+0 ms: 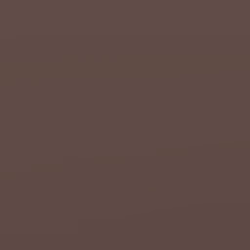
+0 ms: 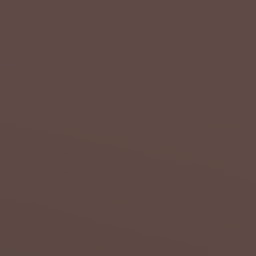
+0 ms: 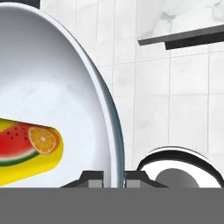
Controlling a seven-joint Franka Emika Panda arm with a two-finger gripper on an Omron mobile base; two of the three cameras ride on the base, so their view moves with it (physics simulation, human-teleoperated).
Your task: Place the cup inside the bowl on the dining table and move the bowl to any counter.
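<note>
Hand (image 3: 114, 179) clamps the bowl's (image 3: 65, 87) rim, one fingertip (image 3: 94, 179) inside, the other outside. Bowl is seen tilted, white inside facing the camera. Cup (image 3: 30, 151), yellow with fruit print, lies on its side within the bowl. Beyond: white tiled surface (image 3: 175, 96), dark-edged marble top, round black-and-white object (image 3: 179, 168) at right.

Pincer (image 3: 113, 178) fingertips (image 3: 94, 178) are small, dark blocks with grey pads.

The cup (image 3: 28, 151) lies on its side inside the bowl (image 3: 65, 78). The tool (image 3: 113, 180) straddles the bowl's rim, one tip inside, one outside. Behind the bowl are a tiled floor (image 3: 175, 96) and a marble-topped surface.
</note>
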